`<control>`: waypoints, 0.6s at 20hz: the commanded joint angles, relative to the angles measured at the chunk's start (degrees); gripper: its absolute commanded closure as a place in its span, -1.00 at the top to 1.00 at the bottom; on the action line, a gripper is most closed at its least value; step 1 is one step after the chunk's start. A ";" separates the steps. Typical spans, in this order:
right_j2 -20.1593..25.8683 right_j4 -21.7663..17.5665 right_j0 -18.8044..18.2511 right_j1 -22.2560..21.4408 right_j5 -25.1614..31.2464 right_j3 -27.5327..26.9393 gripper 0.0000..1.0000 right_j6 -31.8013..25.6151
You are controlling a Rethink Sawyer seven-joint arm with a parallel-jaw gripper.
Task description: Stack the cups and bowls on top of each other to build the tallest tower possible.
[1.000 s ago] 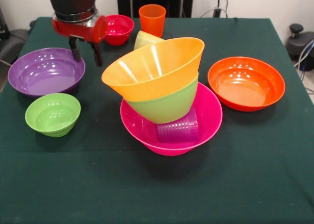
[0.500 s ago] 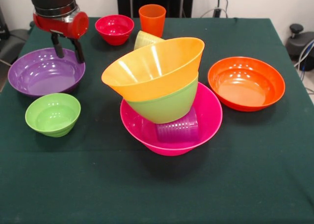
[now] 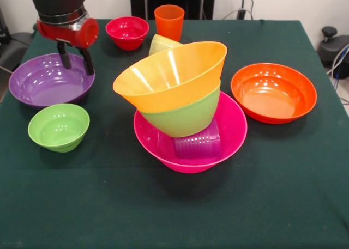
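Where the arm comes down at ten o'clock, the gripper [image 3: 76, 62] hangs with fingers spread, holding nothing, over the far rim of the purple bowl [image 3: 50, 79]. At centre, the pink bowl [image 3: 232, 130] holds the purple cup [image 3: 197, 141] on its side, apparently, under tilted green [image 3: 182, 118] and yellow-orange [image 3: 169, 77] bowls. The orange-red bowl [image 3: 273, 92] sits at three o'clock.

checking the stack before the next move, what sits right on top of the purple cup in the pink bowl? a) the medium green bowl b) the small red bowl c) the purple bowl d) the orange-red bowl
a: the medium green bowl rests tilted on the purple cup lying in the pink bowl, with the yellow-orange bowl nested in it.
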 commanded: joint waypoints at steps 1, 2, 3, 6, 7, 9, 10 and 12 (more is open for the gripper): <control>1.24 -5.05 2.85 3.18 2.95 -3.28 1.00 -11.35; 1.25 -4.77 2.91 2.78 3.13 -2.94 1.00 -11.15; 1.36 -4.53 2.90 2.43 3.38 -2.65 1.00 -11.19; 1.77 -3.88 2.73 1.62 4.03 -1.89 1.00 -11.52; 1.78 -3.75 2.71 1.43 4.17 -1.76 1.00 -11.53; 2.00 -3.52 2.53 1.49 4.42 -1.92 1.00 -11.88; 2.19 -3.32 2.42 1.72 4.67 -2.13 1.00 -12.11; 2.12 -3.27 2.54 1.43 5.05 -2.28 1.00 -12.14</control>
